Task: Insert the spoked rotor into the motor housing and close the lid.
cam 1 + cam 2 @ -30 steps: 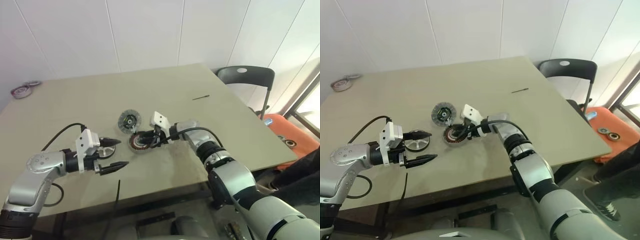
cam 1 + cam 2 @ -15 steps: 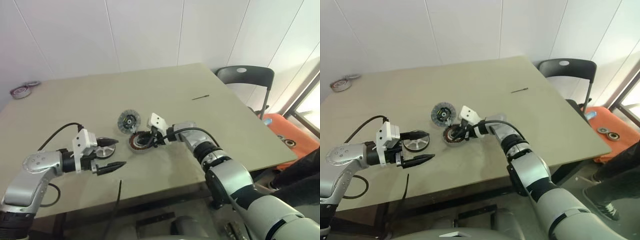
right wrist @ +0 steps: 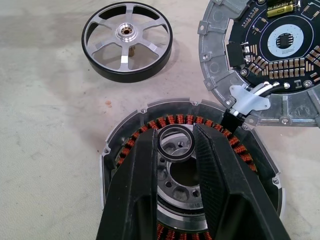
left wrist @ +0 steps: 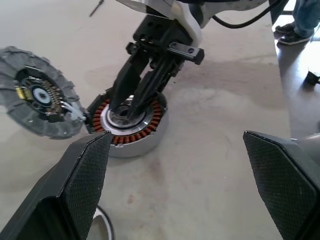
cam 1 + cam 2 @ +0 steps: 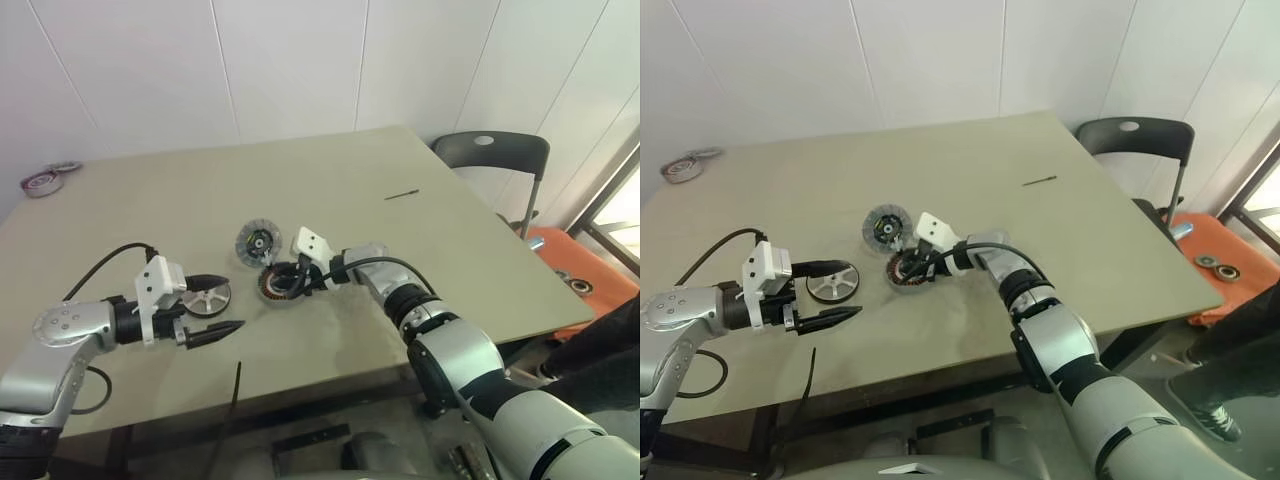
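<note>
The motor housing [image 5: 272,292], ringed with copper windings, lies mid-table. My right gripper [image 3: 175,131] hovers over its dark centre, shut on a small dark ring [image 3: 176,143]. The lid [image 5: 259,241], a grey disc with a wire running to the housing, lies flat just behind it. To the left, flat on the table, is the spoked rotor [image 5: 208,298] with silver spokes and a dark rim. My left gripper [image 5: 237,303] is open well above the table, its fingers [image 4: 85,185] pointing past the rotor toward the housing [image 4: 131,127]. Nothing is between them.
A thin black pin [image 5: 402,194] lies at the table's far right. Small round parts [image 5: 40,183] sit at the far left corner. A black cable [image 5: 236,378] crosses the front edge. A dark chair [image 5: 490,150] and an orange object [image 5: 565,265] stand beyond the right edge.
</note>
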`<action>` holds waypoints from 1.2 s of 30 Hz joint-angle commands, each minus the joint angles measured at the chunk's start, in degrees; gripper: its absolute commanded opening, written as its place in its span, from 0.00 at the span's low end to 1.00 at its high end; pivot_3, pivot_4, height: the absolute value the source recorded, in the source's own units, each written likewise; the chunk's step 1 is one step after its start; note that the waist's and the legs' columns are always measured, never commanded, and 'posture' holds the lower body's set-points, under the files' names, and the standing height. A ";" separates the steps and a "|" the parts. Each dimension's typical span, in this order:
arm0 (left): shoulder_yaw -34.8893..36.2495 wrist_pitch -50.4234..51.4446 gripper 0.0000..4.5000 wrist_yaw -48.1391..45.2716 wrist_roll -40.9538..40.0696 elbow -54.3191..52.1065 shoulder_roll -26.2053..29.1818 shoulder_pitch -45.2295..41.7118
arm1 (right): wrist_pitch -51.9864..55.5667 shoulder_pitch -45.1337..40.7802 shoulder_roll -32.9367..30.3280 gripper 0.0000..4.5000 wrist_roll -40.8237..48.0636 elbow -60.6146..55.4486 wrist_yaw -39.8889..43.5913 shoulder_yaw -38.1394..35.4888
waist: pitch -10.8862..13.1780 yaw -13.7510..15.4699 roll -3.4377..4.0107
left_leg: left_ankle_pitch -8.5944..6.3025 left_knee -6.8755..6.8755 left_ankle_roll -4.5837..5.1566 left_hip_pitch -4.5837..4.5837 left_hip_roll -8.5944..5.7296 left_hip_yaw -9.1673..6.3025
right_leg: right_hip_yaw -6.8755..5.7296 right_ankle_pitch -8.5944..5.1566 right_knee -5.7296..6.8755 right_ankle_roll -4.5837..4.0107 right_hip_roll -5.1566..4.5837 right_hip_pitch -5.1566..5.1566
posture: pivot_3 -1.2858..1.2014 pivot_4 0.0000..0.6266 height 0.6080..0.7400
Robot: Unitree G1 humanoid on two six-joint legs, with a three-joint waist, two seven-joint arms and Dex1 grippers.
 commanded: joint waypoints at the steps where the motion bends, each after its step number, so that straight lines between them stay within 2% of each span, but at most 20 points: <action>1: 0.98 -1.21 1.00 0.40 0.38 -0.16 0.20 -0.67 | -1.09 -2.16 0.09 0.21 0.16 -0.13 -0.12 -0.80 | 0.00 0.00 0.00 | 0.00 0.00 0.00 0.00 0.00 0.00 | 0.00 0.00 0.00 0.00 0.00 0.00 | 0.52 0.00 1.00; 16: 1.29 -3.04 1.00 -1.46 1.77 2.27 1.39 -0.64 | -1.68 -2.36 -1.01 0.21 -0.07 0.16 -0.62 -0.80 | 0.00 0.00 0.00 | 0.00 -0.01 0.00 -0.01 0.00 0.01 | 0.01 0.00 0.00 0.00 0.00 -0.02 | 0.52 0.00 1.00; 36: 0.78 -2.84 1.00 -0.86 1.17 2.05 0.32 -1.80 | -1.87 -0.55 -1.34 0.21 -2.34 1.28 -1.73 0.10 | 0.00 -0.01 0.00 | 0.00 -0.03 0.00 -0.02 0.01 0.03 | 0.02 0.00 0.00 -0.01 0.00 -0.04 | 0.52 0.00 1.00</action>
